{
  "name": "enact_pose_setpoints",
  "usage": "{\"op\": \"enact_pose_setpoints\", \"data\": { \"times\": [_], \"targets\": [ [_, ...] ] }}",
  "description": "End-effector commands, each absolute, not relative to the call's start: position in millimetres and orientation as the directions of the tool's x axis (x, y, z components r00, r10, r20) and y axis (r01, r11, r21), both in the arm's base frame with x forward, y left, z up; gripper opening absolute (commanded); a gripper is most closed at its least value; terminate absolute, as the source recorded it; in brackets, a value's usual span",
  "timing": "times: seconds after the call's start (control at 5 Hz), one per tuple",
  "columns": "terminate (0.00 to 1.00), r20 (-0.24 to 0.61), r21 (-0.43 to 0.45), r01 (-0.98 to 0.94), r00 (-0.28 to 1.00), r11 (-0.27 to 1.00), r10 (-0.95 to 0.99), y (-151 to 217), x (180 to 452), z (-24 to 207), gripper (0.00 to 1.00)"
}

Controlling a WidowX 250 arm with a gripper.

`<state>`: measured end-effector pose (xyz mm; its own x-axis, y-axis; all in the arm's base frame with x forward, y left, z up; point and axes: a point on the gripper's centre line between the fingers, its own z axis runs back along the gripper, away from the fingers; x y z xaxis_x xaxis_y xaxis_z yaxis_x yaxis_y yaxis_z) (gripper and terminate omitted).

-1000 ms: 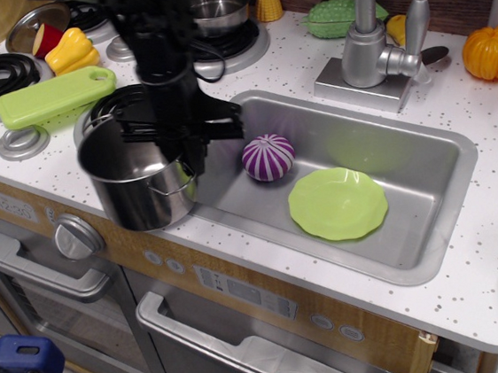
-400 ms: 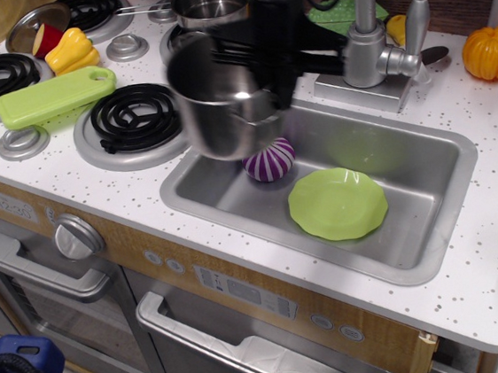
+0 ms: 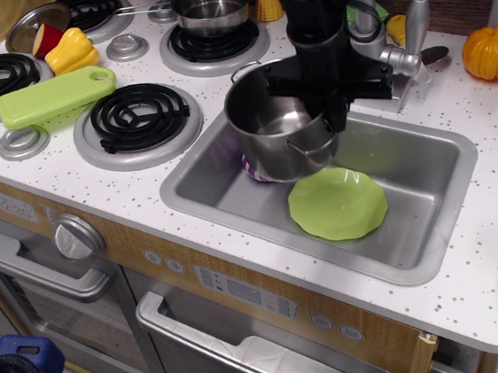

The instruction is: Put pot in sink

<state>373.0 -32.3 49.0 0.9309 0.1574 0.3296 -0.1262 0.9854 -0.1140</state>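
The pot (image 3: 279, 134) is a tall shiny steel stockpot with wire loop handles. It hangs over the left part of the sink (image 3: 431, 221), above a purple striped ball that it mostly hides. My black gripper (image 3: 324, 98) comes down from above and is shut on the pot's right rim. The sink is a grey rectangular basin set in the speckled white counter.
A green plate (image 3: 338, 204) lies on the sink floor just right of the pot. The faucet (image 3: 372, 40) stands behind the sink. A smaller steel pan (image 3: 210, 5) sits on the back burner. A green cutting board (image 3: 52, 96), yellow pepper (image 3: 70, 49) and orange pumpkin (image 3: 491, 52) lie on the counter.
The pot has moved with my gripper from over the front right burner to the right, and now hangs lower over the sink's left part. It now covers the purple ball.
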Motion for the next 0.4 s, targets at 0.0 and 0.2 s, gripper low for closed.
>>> {"op": "enact_pose_setpoints", "data": {
  "times": [0.0,0.2],
  "targets": [
    [0.0,0.407,-0.171,-0.063,0.905,0.983,0.129,-22.1,372.6,38.3,1.0],
    [1.0,0.407,-0.171,-0.063,0.905,0.983,0.129,-22.1,372.6,38.3,1.0]
  ]
}}
